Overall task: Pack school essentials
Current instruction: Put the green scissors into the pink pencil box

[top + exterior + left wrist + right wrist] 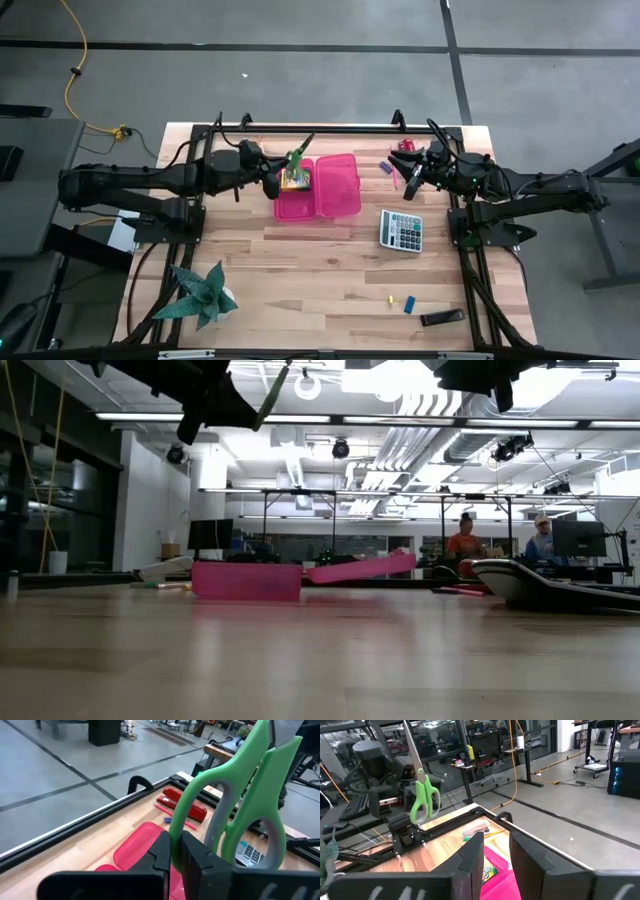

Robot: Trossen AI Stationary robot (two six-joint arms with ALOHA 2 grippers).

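My left gripper is shut on the green-handled scissors, high above the left half of the open pink box. The yellow-and-green crayon box lies in that half. The scissors also show in the right wrist view, blades pointing up. My right gripper is open and empty over the table's far right, near a pink pencil and a small blue piece. A tiny blue piece and a tiny yellow piece lie near the front edge. My left gripper pinches the rim of one green handle loop between its two fingers, at the loop's outer end. The fingers come from the table's left. The scissors stick out past the fingertips with the blades slanting up, lifted clear above the pink box.
A grey calculator lies right of the pink box. A red stapler lies at the far edge. A black object lies at the front right and a green plant at the front left. Two people sit beyond the table.
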